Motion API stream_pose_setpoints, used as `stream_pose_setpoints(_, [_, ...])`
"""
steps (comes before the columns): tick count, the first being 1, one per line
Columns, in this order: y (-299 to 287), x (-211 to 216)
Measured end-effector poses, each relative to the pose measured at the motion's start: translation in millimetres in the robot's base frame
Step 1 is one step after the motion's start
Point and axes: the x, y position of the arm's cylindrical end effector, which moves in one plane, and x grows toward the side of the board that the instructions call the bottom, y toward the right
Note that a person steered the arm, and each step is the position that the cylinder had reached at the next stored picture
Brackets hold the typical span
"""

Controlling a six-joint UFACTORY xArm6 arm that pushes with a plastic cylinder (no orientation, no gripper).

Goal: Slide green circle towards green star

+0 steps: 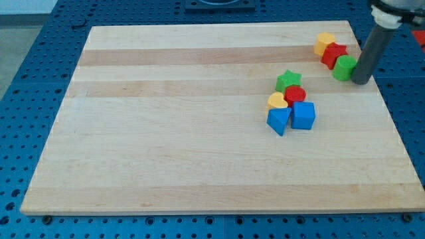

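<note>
The green circle lies near the board's top right corner, touching a red block above it on its left. The green star lies lower and to the view's left, at the top of a cluster of blocks. My tip rests on the board right beside the green circle, on its right side, touching or nearly touching it. The dark rod rises from the tip towards the view's top right.
A yellow block sits above the red block. Below the green star lie a red circle, a yellow heart, a blue triangular block and a blue cube. The board's right edge is near my tip.
</note>
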Motion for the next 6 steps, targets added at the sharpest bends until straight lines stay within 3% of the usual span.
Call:
stream_pose_setpoints(2, [23.3,0.6])
stream_pose_setpoints(3, [15.2,-23.4])
stream_pose_setpoints(6, [-129.9,-8.8])
